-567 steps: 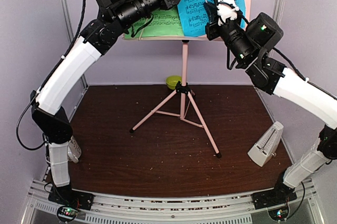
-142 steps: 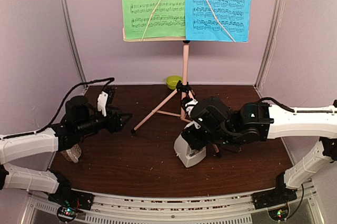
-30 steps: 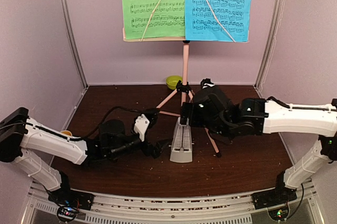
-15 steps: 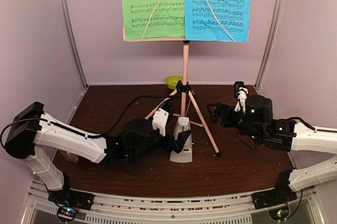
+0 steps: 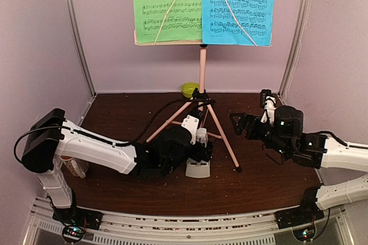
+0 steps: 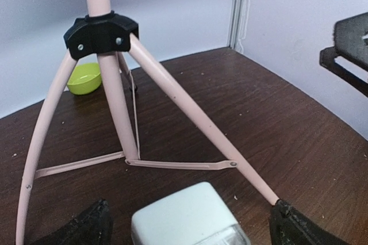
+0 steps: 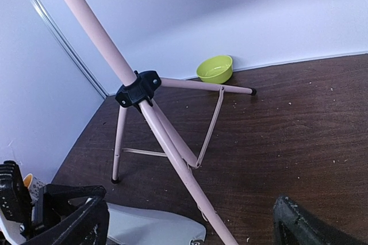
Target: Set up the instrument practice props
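Note:
The pink music stand [image 5: 202,69] stands at the table's middle back. A green music sheet [image 5: 167,3] and a blue music sheet [image 5: 238,3] rest side by side on its desk. The pale metronome [image 5: 198,168] stands upright by the stand's front legs. My left gripper [image 5: 202,145] is open and straddles the metronome [image 6: 183,217] with a gap on each side. My right gripper [image 5: 237,124] hangs open and empty to the right of the stand's right leg. In the right wrist view the metronome [image 7: 152,228] shows at the lower left.
A small lime-green bowl [image 5: 189,89] sits at the back wall behind the tripod hub [image 6: 100,32]. A white mug [image 5: 73,165] stands at the left edge, mostly behind my left arm. The stand's legs [image 7: 172,141] spread between the two grippers.
My right gripper has let go of the metronome and pulled back to the right. My left gripper has slid right until its jaws straddle the metronome.

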{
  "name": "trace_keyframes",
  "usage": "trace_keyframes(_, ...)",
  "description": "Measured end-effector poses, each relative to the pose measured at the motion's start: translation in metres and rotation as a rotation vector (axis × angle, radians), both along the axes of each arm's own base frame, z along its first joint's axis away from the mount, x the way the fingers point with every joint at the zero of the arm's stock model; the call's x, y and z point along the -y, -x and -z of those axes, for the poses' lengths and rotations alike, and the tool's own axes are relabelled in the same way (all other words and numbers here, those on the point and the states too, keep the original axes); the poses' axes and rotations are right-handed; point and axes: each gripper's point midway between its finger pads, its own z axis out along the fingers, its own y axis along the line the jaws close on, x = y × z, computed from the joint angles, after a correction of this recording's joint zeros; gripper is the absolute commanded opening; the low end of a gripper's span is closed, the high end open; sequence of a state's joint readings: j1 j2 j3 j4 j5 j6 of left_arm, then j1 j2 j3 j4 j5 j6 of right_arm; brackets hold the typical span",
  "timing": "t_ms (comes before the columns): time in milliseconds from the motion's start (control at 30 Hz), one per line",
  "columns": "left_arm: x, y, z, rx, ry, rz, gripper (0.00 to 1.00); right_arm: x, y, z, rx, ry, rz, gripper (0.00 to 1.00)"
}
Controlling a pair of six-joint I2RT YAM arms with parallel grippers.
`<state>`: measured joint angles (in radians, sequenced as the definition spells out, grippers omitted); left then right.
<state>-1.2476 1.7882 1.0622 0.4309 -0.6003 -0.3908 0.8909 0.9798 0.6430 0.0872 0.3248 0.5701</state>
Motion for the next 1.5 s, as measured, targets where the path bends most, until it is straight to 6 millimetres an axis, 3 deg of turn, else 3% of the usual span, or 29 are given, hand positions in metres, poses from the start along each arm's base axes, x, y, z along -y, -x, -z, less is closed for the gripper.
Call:
trace_keyframes(233,0.004,-0.013,0.014,-0.053,-0.047,-0.095,0.82,-0.001,0.002,0.007,-0.006,0.013,-0.015,1.00)
trace_keyframes(600,-0.019,-0.013,0.020,-0.052,-0.111,-0.168,0.64,-0.004,0.003,0.008,-0.003,0.013,-0.031,1.00)
trace_keyframes(767,-0.031,0.000,0.021,0.004,-0.187,-0.070,0.65,-0.005,0.003,0.010,-0.005,0.011,-0.039,1.00)
trace_keyframes(933,-0.022,0.005,0.021,0.033,-0.231,0.013,0.82,-0.009,0.004,0.007,0.001,-0.004,-0.059,1.00)
trace_keyframes(1067,-0.021,0.006,0.026,0.018,-0.236,0.032,0.88,-0.015,0.005,0.009,0.001,-0.018,-0.085,1.00)
trace_keyframes(1300,-0.019,-0.001,0.036,-0.054,-0.208,-0.030,0.85,-0.014,0.009,0.028,-0.021,-0.032,-0.095,1.00)
trace_keyframes(1500,-0.027,-0.005,0.045,-0.109,-0.216,-0.108,0.70,-0.015,0.009,0.024,-0.007,-0.060,-0.096,1.00)
